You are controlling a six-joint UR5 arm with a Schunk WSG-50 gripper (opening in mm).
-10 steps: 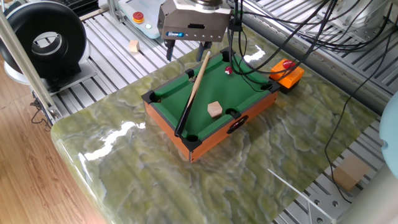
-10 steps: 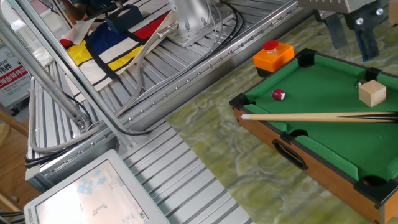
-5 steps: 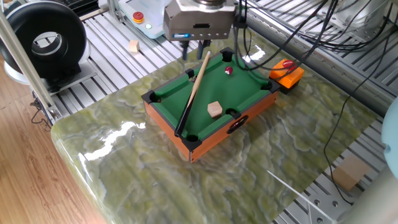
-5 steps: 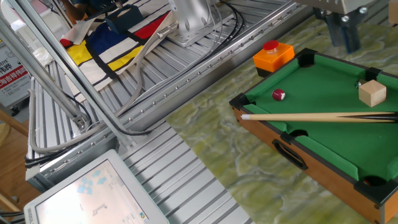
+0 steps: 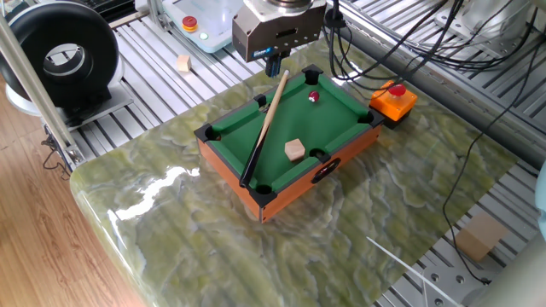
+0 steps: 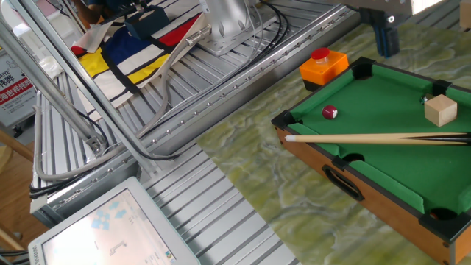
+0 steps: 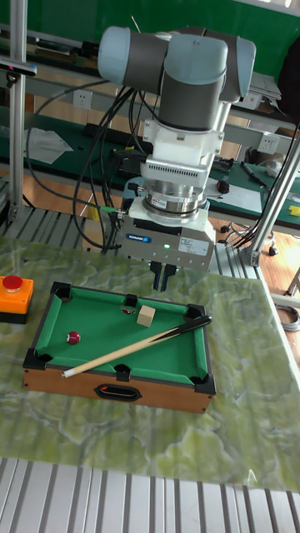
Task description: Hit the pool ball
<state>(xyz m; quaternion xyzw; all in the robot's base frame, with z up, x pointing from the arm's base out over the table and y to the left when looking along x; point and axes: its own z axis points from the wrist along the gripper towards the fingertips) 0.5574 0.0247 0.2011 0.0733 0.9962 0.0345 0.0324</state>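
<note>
On the far left of the tall fixed view sits the red button [image 7: 12, 283] on its orange box [image 7: 15, 303], resting on the green marbled tabletop [image 7: 125, 441] just beside the left end of the mini pool table [image 7: 121, 350]. Moving onto the felt, there's the pool ball [image 7: 73, 337], small, glossy and dark red, lying on the left half of the green surface, near the left end rail and clear of every pocket. Just below it runs the cue stick [image 7: 137, 346], laid diagonally, pale tip low at the left and dark butt up at the right corner pocket, close to the ball but not touching it. Further along, the tan wooden cube [image 7: 147, 315] stands on the felt near the far rail, well apart from the ball. Right above and behind that cube hangs the gripper [image 7: 163, 277], its dark fingers [image 7: 160, 275] pointing straight down and drawn close together, with nothing between them. From one fixed view, the gripper [image 5: 274, 64] hovers off the table's far end, beyond the cue's pale tip, and the ball [image 5: 313, 96] lies to its right. In the other fixed view, the ball [image 6: 330, 112] shows its white spot, just above the cue [image 6: 368, 138].
</note>
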